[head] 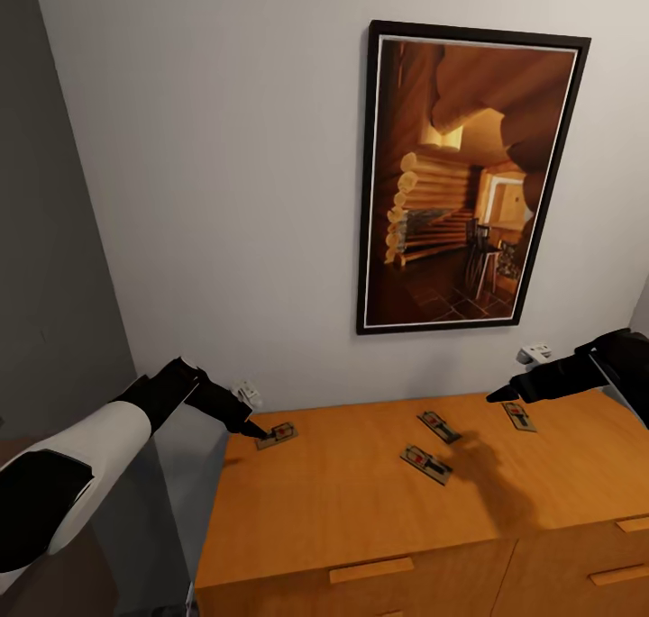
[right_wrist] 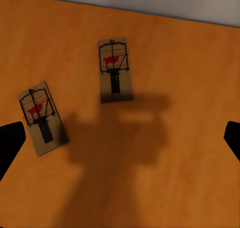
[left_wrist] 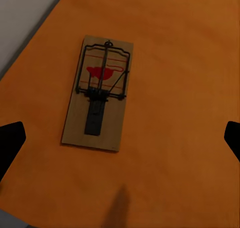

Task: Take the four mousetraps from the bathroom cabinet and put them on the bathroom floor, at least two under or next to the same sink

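Observation:
Four mousetraps lie flat on the top of the orange-brown cabinet point(head: 342, 509): one at the left end point(head: 276, 434), two near the middle point(head: 439, 426) point(head: 425, 464), and one at the right point(head: 519, 416). My left gripper point(head: 256, 430) hovers just at the left mousetrap's near side. In the left wrist view that mousetrap point(left_wrist: 99, 91) lies ahead of the open left gripper point(left_wrist: 121, 140), untouched. My right gripper point(head: 499, 394) hangs above the cabinet top near the right mousetrap. The right wrist view shows it open point(right_wrist: 121, 140) over two mousetraps point(right_wrist: 115, 69) point(right_wrist: 41, 116) and its own shadow.
A framed picture point(head: 469, 176) hangs on the white wall behind the cabinet. White parts of my arms show just above the cabinet's back edge. A grey wall point(head: 45, 239) stands at the left. Drawer handles point(head: 371, 569) show on the cabinet front.

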